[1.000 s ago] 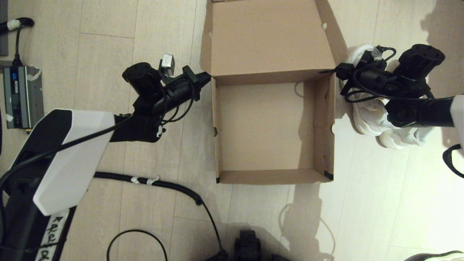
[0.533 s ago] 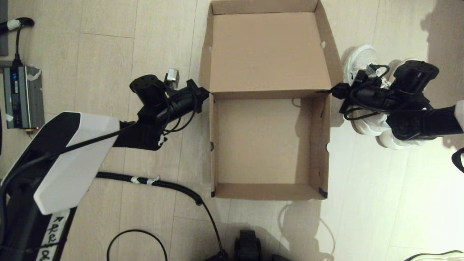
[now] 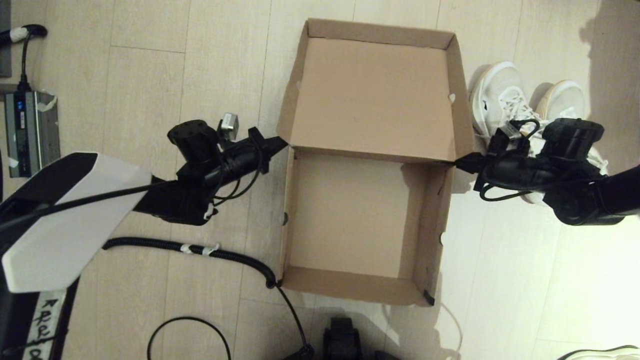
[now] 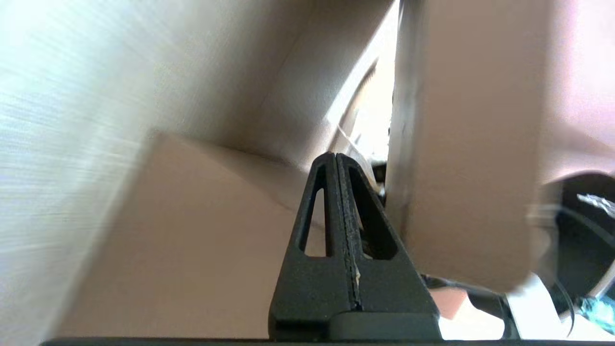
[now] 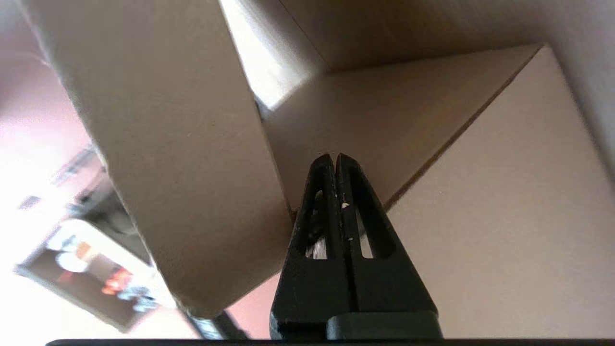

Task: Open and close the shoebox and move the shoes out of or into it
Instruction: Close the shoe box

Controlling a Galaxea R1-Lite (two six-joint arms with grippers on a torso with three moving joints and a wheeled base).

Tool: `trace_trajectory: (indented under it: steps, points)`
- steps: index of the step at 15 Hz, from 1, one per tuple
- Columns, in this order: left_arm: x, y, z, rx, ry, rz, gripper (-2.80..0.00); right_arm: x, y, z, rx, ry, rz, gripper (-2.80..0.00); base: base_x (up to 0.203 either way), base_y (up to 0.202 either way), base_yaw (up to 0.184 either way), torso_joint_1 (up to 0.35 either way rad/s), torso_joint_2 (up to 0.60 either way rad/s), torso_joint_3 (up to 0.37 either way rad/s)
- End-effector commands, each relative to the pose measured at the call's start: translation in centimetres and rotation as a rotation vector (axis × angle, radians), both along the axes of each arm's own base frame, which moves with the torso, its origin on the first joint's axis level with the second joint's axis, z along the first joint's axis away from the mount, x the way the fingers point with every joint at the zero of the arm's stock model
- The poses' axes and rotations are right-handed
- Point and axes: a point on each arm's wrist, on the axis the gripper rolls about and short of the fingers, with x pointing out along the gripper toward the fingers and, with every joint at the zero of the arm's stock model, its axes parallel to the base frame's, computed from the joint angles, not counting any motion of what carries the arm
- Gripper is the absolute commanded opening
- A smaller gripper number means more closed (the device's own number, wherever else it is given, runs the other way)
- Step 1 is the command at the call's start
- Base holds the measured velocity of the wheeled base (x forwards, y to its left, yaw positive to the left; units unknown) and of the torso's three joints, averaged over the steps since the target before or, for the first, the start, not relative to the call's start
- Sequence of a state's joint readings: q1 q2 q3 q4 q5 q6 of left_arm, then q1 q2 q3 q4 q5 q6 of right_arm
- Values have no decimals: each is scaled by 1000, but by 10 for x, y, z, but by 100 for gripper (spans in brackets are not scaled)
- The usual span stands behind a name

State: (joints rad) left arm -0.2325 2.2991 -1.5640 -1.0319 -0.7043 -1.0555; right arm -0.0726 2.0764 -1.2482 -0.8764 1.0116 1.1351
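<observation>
The brown cardboard shoebox (image 3: 431,225) stands open and empty on the floor, its lid (image 3: 370,95) folded back away from me. My left gripper (image 3: 281,143) is shut with its tip against the box's left hinge corner. My right gripper (image 3: 459,163) is shut at the right hinge corner. Nothing shows between either pair of jaws. In the left wrist view the left gripper (image 4: 335,154) points at a cardboard wall (image 4: 192,230). The right wrist view shows the right gripper (image 5: 335,154) against cardboard (image 5: 504,216). The two white shoes (image 3: 500,100) (image 3: 562,100) stand right of the lid, partly hidden by the right arm.
A grey power unit (image 3: 31,132) sits at the far left. A black corrugated hose (image 3: 225,255) and cables cross the floor in front of the box's left side. A black part (image 3: 342,337) is at the bottom edge, and a dark-edged shoe (image 3: 600,352) at the bottom right corner.
The open box has slid toward me and turned slightly, with both shut grippers moving along at its hinge corners. The lid now shows whole, and more of the shoes is uncovered.
</observation>
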Motion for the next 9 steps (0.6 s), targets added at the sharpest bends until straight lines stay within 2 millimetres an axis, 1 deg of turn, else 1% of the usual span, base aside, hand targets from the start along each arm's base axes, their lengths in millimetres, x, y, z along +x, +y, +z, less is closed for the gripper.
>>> trace_trajectory:
  steps: [1,2,4,7,9]
  points:
    - [-1,17,10,-7,-19,30,-280,-7,-7,4,-6,-11,-15,-280,0,0,0,0,0,0]
    - [2,23,13,-10,-30,44,-280,-6,-12,5,-7,-17,-27,-280,0,0,0,0,0,0]
    - [8,28,22,-18,-67,56,-280,-5,-18,5,-9,-24,-44,-280,0,0,0,0,0,0]
    - [20,27,36,-28,-108,57,-280,4,-21,-10,-45,-39,-77,-280,0,0,0,0,0,0]
    - [22,26,44,-35,-108,52,-280,7,-21,-17,-77,-64,-95,-280,0,0,0,0,0,0]
